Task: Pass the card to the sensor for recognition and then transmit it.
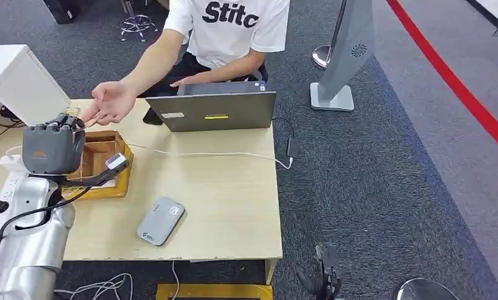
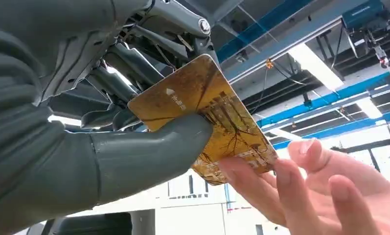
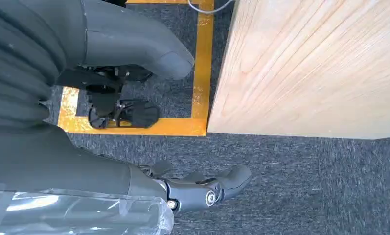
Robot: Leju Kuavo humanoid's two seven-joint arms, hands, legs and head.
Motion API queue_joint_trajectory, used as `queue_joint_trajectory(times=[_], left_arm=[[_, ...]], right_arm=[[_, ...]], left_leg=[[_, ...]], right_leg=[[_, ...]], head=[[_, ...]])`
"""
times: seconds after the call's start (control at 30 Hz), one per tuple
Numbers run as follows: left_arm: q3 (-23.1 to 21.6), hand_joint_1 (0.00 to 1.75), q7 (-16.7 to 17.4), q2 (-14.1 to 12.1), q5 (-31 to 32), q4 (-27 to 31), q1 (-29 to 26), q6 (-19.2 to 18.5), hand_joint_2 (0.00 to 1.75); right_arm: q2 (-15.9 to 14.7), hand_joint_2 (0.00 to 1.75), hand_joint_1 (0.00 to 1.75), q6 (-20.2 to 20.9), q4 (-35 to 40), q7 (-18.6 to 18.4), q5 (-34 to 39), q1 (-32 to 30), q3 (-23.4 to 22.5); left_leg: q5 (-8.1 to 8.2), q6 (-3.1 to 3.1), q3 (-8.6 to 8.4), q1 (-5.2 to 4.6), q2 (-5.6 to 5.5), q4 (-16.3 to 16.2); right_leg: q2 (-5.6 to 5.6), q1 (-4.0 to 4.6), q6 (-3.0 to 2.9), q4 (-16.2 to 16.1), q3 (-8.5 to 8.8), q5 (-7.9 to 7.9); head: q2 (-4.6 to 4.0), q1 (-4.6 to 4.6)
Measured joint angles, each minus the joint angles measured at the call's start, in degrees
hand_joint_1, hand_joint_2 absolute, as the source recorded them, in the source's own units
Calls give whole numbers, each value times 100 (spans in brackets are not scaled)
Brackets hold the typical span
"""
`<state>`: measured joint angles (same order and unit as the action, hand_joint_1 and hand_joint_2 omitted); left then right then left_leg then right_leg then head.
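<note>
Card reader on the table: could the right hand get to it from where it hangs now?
Probably not without a big move. The right hand hangs low beside the table, below its edge, holding nothing. The card reader lies on top with nothing around it, so the arm would have to lift over the edge first.

Person's hand (image 1: 112,102) right ahead of left robot hand (image 1: 51,145); wooden box (image 1: 102,164) beneath; laptop (image 1: 216,107) blocks far desk (image 1: 221,200) edge; reader (image 1: 161,220) mid-desk, open room around.
</note>
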<state>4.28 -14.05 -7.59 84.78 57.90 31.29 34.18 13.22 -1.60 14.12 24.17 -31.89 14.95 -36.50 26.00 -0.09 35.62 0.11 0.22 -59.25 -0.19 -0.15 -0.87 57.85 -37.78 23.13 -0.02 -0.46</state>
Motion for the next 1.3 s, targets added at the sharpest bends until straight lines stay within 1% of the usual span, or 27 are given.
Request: queue_joint_trajectory(times=[0.2, 0.3, 0.37, 0.47, 0.5, 0.53, 0.6, 0.63, 0.67, 0.7, 0.77, 0.83, 0.97, 1.0, 1.03, 1.07, 1.17, 1.2, 1.27, 1.3], left_arm=[[0, 0, 11, -57, -18, -57, -23, 61, 175], [0, 0, 11, -76, -80, -55, -133, 229, 175], [0, 0, 2, -98, -228, -9, -326, 357, 175], [32, 0, -196, -111, -663, 311, -766, 512, 175], [90, 0, -419, -98, -881, 514, -967, 525, 175], [210, 0, -913, -15, -1213, 861, -1250, 527, 175], [637, 0, -1919, 364, -2032, 1577, -1744, 549, 175], [808, 0, -2271, 554, -2439, 1916, -1973, 568, 175], [969, 0, -2481, 733, -2882, 2329, -2297, 584, 175], [1103, 0, -2524, 926, -3179, 2686, -2557, 590, 175], [1313, 0, -2583, 1137, -3379, 3212, -2913, 595, 175], [1468, 0, -2594, 1294, -3423, 3544, -3134, 599, 175], [1617, 0, -2599, 1445, -3427, 3894, -3302, 599, 175], [1637, 61, -2599, 1473, -3478, 3943, -3320, 599, 175], [1668, 175, -2599, 1489, -3697, 3985, -3355, 599, 175], [1681, 175, -2599, 1513, -4069, 4048, -3431, 599, 175], [1761, 175, -2599, 1558, -5342, 4209, -3734, 599, 175], [1797, 175, -2599, 1565, -5627, 4227, -3835, 556, 175], [1917, 175, -2599, 1580, -6504, 4218, -4031, 257, 175], [2030, 175, -2599, 1613, -6981, 4164, -4085, -26, 175]], right_arm=[[0, 175, 0, 0, 2, 7, 15, -3, -2], [0, 175, 0, -35, 2, 26, 61, -6, -2], [-2, 175, 0, -77, 2, 57, 114, -21, -4], [-13, 175, 0, -100, 2, 107, 197, -69, -17], [-22, 175, 0, -105, 2, 120, 234, -87, -24], [-33, 175, 0, -130, 4, 152, 307, -115, -47], [-66, 175, 0, -142, 9, 199, 457, -195, -103], [-83, 175, 0, -108, 13, 229, 555, -226, -161], [-103, 175, 0, -48, 15, 258, 656, -267, -227], [-124, 175, 0, -15, 17, 277, 717, -311, -292], [-170, 175, 0, 30, 20, 291, 770, -395, -375], [-192, 175, 0, 39, 22, 293, 772, -425, -437], [-199, 175, 0, 39, 33, 299, 778, -429, -487], [-201, 175, 0, 39, 33, 299, 797, -429, -492], [-203, 175, 0, 66, 33, 304, 877, -435, -509], [-219, 175, 175, 123, 33, 317, 971, -444, -573], [-284, 175, 175, 378, 33, 491, 1184, -565, -769], [-299, 175, 175, 443, 33, 557, 1222, -609, -813], [-350, 175, 175, 608, 35, 757, 1320, -690, -933], [-387, 175, 175, 698, 35, 831, 1386, -730, -1007]], left_leg=[[1, 0, 2, 0, -1, 0], [2, 0, 3, 0, -1, 1], [6, -3, 2, 0, 2, 1], [7, -3, 1, 0, 3, 1], [9, -3, 1, 0, 5, 1], [14, -1, 0, -1, 12, 0], [19, 5, 2, -2, 11, 0], [24, 8, 1, -4, 11, 1], [34, 16, 1, -5, 12, 0], [38, 18, 1, -5, 13, 0], [44, 21, 3, -5, 9, 0], [44, 21, 3, -5, -1, 0], [40, 20, 2, -3, -2, 0], [40, 20, 2, -3, -3, 0], [40, 20, 0, -3, -2, 1], [42, 17, -6, -3, 2, 1], [43, 17, -10, -2, 2, 1], [45, 19, -7, -2, -1, 1], [53, 13, -7, -2, -2, 1], [54, 14, -8, -2, -2, 2]], right_leg=[[0, 0, 0, 0, 0, 1], [0, 0, 1, 0, 0, 1], [3, -1, 1, 0, 0, 1], [4, -1, 1, 0, -1, 3], [7, -1, 0, -1, -2, 4], [14, -1, -1, -1, -4, 5], [13, -3, 12, -3, -2, 18], [13, -4, 17, -3, 1, 22], [15, -5, 21, -4, 2, 25], [15, -5, 26, -5, 1, 29], [12, -5, 31, -7, 3, 38], [2, -5, 31, -7, 5, 40], [0, -5, 27, -6, 8, 38], [-2, -5, 27, -6, 9, 37], [-1, -5, 27, -5, 11, 37], [2, -5, 26, -5, 14, 37], [3, -4, 19, -4, 15, 43], [-1, -3, 20, -4, 15, 47], [-2, -3, 21, -5, 15, 52], [-2, -3, 21, -5, 17, 52]], head=[[0, -2], [0, 0], [0, -2], [0, 0], [0, -2], [0, -4], [0, -4], [0, -2], [0, -2], [0, 0], [0, 0], [0, 0], [0, 0], [0, -2], [0, 0], [0, -2], [0, -4], [0, -6], [0, -2], [0, 0]])
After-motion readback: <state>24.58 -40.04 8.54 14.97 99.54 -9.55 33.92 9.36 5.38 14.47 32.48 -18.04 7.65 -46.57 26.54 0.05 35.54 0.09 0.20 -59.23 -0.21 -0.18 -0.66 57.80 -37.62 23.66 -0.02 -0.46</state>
